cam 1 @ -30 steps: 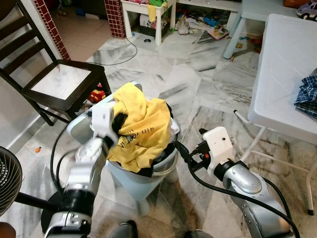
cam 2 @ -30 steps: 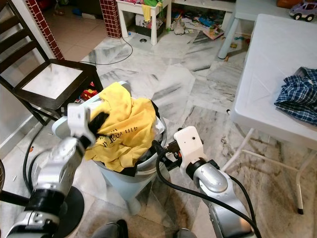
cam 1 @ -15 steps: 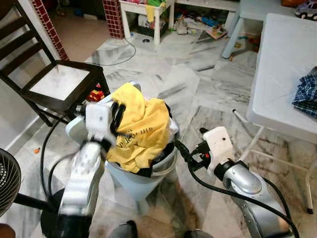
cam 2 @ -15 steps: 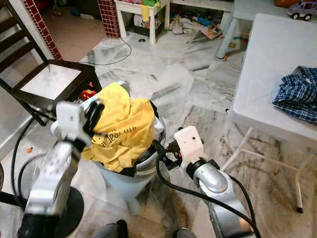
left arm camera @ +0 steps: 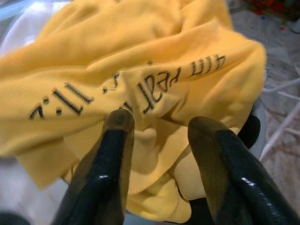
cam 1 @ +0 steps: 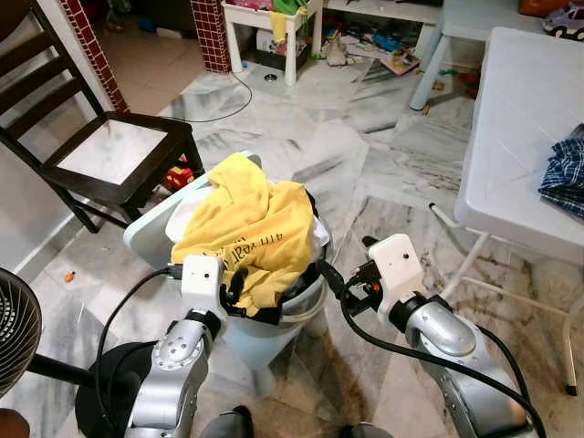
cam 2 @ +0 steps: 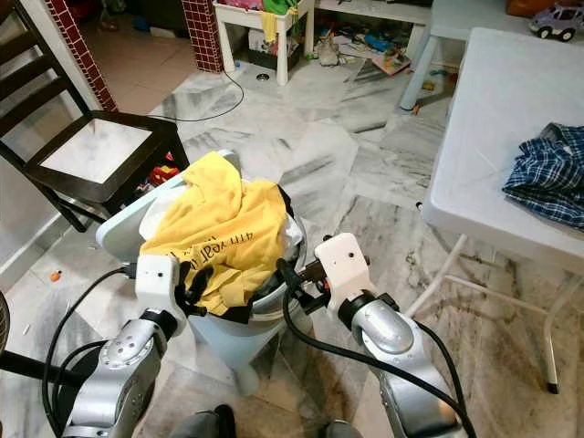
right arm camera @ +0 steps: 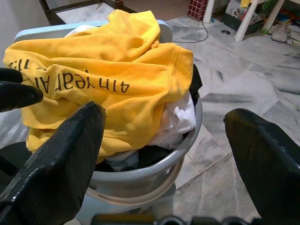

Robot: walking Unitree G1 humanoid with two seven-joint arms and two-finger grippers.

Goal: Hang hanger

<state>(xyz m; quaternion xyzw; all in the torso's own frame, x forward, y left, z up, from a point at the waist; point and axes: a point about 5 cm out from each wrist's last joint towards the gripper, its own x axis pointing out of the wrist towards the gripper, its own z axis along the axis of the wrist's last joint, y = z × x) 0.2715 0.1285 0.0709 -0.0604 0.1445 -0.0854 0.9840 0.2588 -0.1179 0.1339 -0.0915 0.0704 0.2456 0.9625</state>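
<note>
The hanger's position could not be told from any view. The item under handling was a yellow shirt [cam 1: 246, 219] with black lettering, crumpled and heaped on top of a pale grey-blue laundry basket [right arm camera: 190, 136]. The shirt spilled over the basket's near-left rim.

Beneath the shirt, the basket held a white garment [right arm camera: 180, 117] on its right side. Dark cloth [right arm camera: 140, 157] lay lower down against the rim. A pale lid or panel [cam 1: 151, 237] stood tilted at the far-left side of the basket, touching it.

The left claw [left arm camera: 161, 122] was at the near-left side of the basket. It was released, its fingers [left arm camera: 117, 140] spread apart. One fingertip pressed against the lettered fold of the shirt; no cloth was pinched between them.

The right claw [cam 1: 333, 278] was just beside the basket's right rim. It was released and opened wide, holding nothing.

The basket stood on a marble floor [cam 1: 365, 155]. A dark wooden chair [cam 1: 109, 155] stood to the far left. A black fan [cam 1: 14, 328] stood at the near left. A white surface [cam 1: 529, 137] on the right carried a crumpled plaid garment [cam 2: 547, 182], with a toy car [cam 2: 555, 18] at its far end.
</note>
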